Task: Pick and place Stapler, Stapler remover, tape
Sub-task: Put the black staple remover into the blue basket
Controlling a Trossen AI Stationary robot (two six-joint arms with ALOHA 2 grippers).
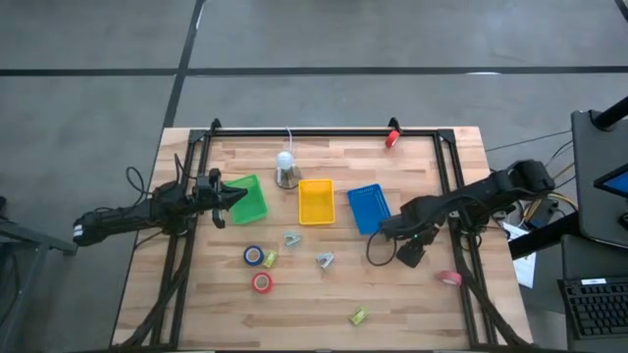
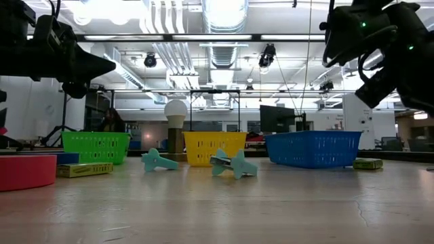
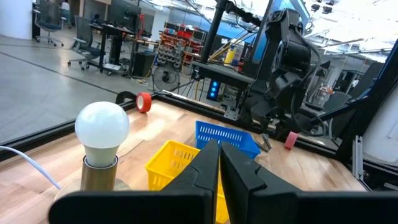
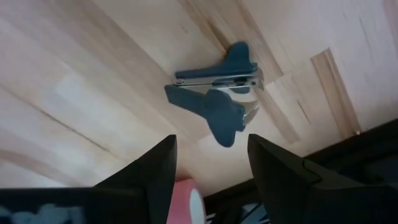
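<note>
Near edge of table (image 1: 196,304): yellow stapler (image 1: 358,316), red tape (image 1: 261,282), blue tape (image 1: 253,256). Mid-table: teal staple removers (image 1: 325,260). Right gripper (image 4: 211,163) open, empty, probably above a remover. Left gripper (image 3: 219,163) shut, empty, over green tray (image 1: 251,199).

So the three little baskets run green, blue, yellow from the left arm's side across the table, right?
Not quite. The high view shows the green basket nearest the left arm, then the yellow basket in the middle, and the blue basket last.
</note>
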